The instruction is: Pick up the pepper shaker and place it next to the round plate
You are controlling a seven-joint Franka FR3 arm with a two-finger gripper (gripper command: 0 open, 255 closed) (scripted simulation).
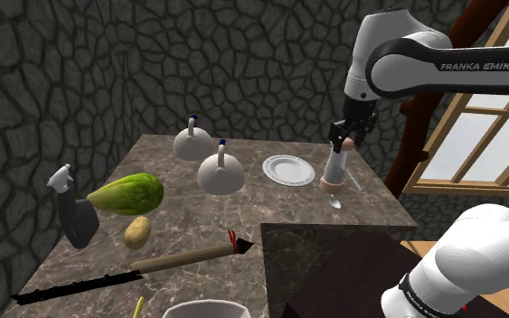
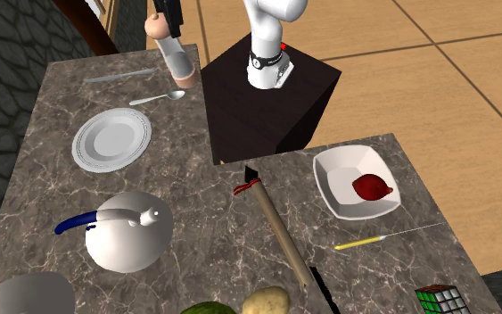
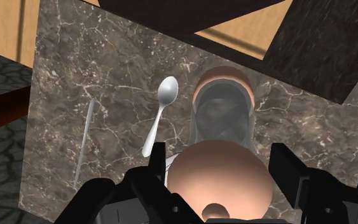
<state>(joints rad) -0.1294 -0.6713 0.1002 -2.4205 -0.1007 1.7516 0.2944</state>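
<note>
Gripper is coming straight down over the pepper shaker, which is standing at the far right of the table in the shoulder view. The shaker's long axis is running near-upright in line with the hand, pinkish cap up, clear body and base below. In the wrist view the fingers are sitting hard against the cap, one each side, so I'm reading that as clamped on it. I can't tell whether the base is resting on the marble or hanging just off it. The round plate is lying just to the shoulder view's left of the shaker, close but not touching. A spoon is lying just beside the base, on the side toward the plate. My read: the spot is already good, so the remaining move is vertical only, keeping the axis plumb.
</note>
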